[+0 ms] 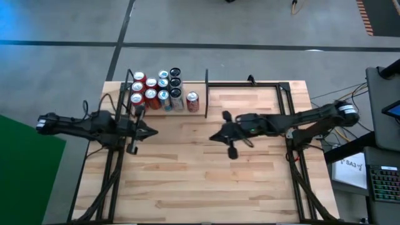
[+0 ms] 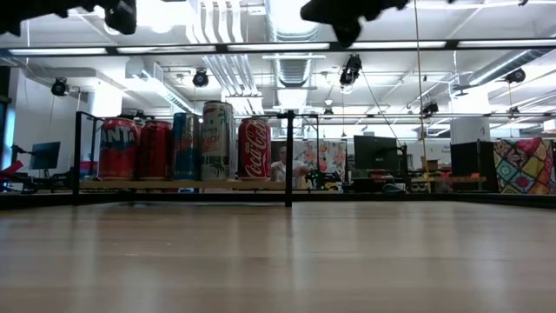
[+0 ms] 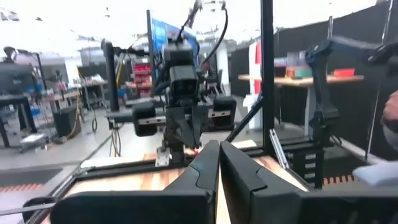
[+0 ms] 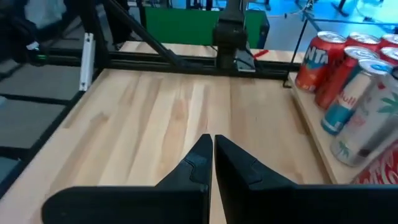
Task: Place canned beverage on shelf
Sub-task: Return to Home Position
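Observation:
Several beverage cans (image 1: 156,90) stand upright in a cluster on the shelf (image 2: 200,184), a light wood board at the table's far left with thin black rods around it. A red cola can (image 1: 192,100) is the rightmost, beside the black upright divider rod (image 2: 288,156). The right wrist view shows the cans (image 4: 348,81) off to one side. My left gripper (image 1: 153,132) is shut and holds nothing, in the air over the table's left part, near side of the cans. My right gripper (image 1: 211,137) is shut with nothing in it over the table's middle, pointing toward the left arm.
The table top right of the divider (image 1: 250,87) is bare with a black rod along the far edge. Black frame struts (image 1: 294,156) run along both table sides. A green panel (image 1: 25,175) lies left of the table; a keyboard and papers (image 1: 375,175) lie to the right.

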Motion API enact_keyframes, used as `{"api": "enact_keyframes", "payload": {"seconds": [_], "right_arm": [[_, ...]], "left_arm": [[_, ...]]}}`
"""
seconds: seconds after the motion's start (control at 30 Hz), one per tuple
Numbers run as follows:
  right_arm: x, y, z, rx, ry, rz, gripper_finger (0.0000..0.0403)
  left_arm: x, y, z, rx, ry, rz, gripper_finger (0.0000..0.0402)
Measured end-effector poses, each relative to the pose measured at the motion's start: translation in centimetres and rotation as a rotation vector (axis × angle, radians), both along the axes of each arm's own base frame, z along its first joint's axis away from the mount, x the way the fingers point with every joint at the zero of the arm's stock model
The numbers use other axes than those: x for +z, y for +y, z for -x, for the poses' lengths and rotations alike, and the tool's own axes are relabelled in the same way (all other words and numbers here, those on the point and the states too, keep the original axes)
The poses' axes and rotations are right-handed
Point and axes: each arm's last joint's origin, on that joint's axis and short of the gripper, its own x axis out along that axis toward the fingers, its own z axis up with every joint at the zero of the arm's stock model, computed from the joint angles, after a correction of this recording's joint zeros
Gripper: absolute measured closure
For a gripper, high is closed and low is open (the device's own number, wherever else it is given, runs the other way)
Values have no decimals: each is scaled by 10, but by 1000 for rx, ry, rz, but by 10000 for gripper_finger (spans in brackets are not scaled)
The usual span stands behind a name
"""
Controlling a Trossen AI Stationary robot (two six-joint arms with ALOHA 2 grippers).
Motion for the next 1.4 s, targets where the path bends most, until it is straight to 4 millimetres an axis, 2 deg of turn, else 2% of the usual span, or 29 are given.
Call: {"api": "enact_keyframes", "payload": {"seconds": [0.27, 0.5, 1.0, 1.17, 1.4], "right_arm": [[-10, -5, 58, -9, -92, -38, 394], [-19, -9, 94, -12, -187, -62, 394], [-51, -16, 153, -56, -270, -81, 394], [-70, -18, 168, -96, -294, -84, 394], [-86, -21, 198, -87, -443, -63, 394]], "left_arm": [[-20, 5, 34, 38, -145, 29, 402], [-37, 8, 53, 67, -197, 63, 402], [-51, 9, 48, 125, -113, 70, 402], [-65, 9, 43, 122, -77, 82, 402], [-93, 8, 34, 131, -66, 135, 402]]}}
